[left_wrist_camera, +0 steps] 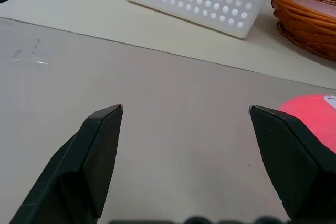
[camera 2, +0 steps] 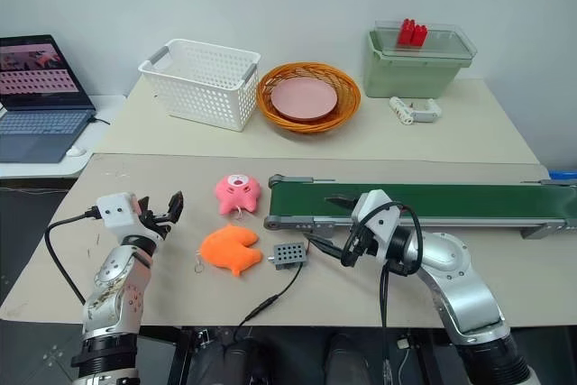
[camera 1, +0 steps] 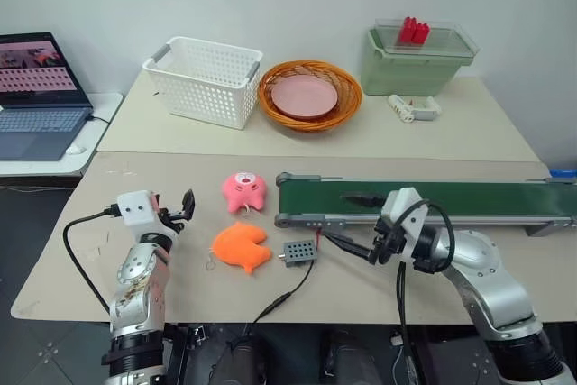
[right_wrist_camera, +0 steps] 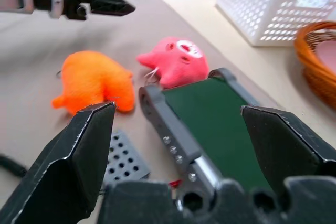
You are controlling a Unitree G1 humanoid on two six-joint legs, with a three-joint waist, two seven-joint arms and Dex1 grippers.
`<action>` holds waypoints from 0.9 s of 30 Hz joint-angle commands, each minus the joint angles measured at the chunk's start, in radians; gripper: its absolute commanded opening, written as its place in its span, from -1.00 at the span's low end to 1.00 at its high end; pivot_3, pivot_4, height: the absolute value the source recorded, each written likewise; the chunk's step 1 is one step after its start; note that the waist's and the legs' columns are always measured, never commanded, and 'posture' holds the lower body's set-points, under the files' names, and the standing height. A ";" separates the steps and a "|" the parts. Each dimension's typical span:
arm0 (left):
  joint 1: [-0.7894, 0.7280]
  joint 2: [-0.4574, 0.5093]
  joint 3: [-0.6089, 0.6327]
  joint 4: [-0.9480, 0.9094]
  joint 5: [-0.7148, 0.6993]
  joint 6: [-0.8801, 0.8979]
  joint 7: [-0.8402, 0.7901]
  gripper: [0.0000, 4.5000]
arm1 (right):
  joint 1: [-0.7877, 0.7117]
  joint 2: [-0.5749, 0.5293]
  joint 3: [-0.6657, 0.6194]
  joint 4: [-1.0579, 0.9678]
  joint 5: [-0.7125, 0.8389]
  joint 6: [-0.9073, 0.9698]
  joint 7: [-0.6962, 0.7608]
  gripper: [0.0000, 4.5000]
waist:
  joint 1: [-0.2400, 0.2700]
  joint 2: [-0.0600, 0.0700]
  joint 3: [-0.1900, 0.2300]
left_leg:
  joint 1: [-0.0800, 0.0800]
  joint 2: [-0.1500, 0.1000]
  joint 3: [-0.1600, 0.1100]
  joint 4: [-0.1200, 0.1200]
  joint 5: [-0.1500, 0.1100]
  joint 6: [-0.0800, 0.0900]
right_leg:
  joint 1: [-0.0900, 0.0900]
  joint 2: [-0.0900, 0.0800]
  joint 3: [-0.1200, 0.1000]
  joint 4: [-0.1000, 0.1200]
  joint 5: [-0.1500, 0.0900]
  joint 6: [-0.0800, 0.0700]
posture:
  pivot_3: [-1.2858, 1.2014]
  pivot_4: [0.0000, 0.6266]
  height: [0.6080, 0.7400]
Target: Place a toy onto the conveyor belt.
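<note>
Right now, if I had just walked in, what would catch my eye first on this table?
The bright orange fish toy lies at the table's near middle, with the pink toy just behind it. To their right runs the dark-green conveyor belt. Both hands stand open and empty: the left hand left of the toys, the right hand at the belt's near end.

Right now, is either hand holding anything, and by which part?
Nothing is held. The left hand and right hand are both open and empty. The orange toy lies untouched on the table, short of the conveyor belt.
</note>
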 commanded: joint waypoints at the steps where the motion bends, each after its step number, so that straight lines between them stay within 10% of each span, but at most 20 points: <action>1: -0.008 0.007 -0.005 -0.013 -0.002 -0.005 -0.001 0.83 | -0.030 -0.066 0.049 -0.113 0.059 0.055 0.127 1.00 | -0.001 0.000 0.000 | 0.000 0.000 0.000 0.000 0.000 0.000 | 0.000 0.000 0.000 0.000 0.000 0.000 | 0.03 -0.52 1.00; 10: 0.047 -0.010 0.028 -0.081 -0.076 0.046 0.005 0.83 | -0.053 -0.058 0.100 -0.128 0.071 0.086 0.166 1.00 | -0.001 0.000 0.000 | 0.000 0.000 0.000 0.000 0.000 0.000 | 0.000 0.000 -0.001 0.000 0.000 0.000 | 0.03 -0.52 1.00; 21: 0.235 0.019 0.411 -0.050 -0.992 0.600 -0.141 0.83 | -0.047 -0.042 0.116 -0.082 0.043 0.072 0.166 1.00 | -0.002 -0.001 0.000 | 0.001 0.002 -0.001 0.000 0.000 -0.003 | -0.001 0.000 -0.001 0.002 -0.004 0.001 | 0.03 -0.52 1.00; 27: 0.400 0.024 0.291 -0.040 -1.025 0.744 -0.272 0.83 | -0.046 -0.031 0.111 -0.070 0.025 0.069 0.158 1.00 | -0.001 -0.001 0.000 | 0.001 0.001 -0.001 0.000 -0.001 -0.003 | 0.000 0.000 -0.001 0.001 -0.010 -0.005 | 0.03 -0.52 1.00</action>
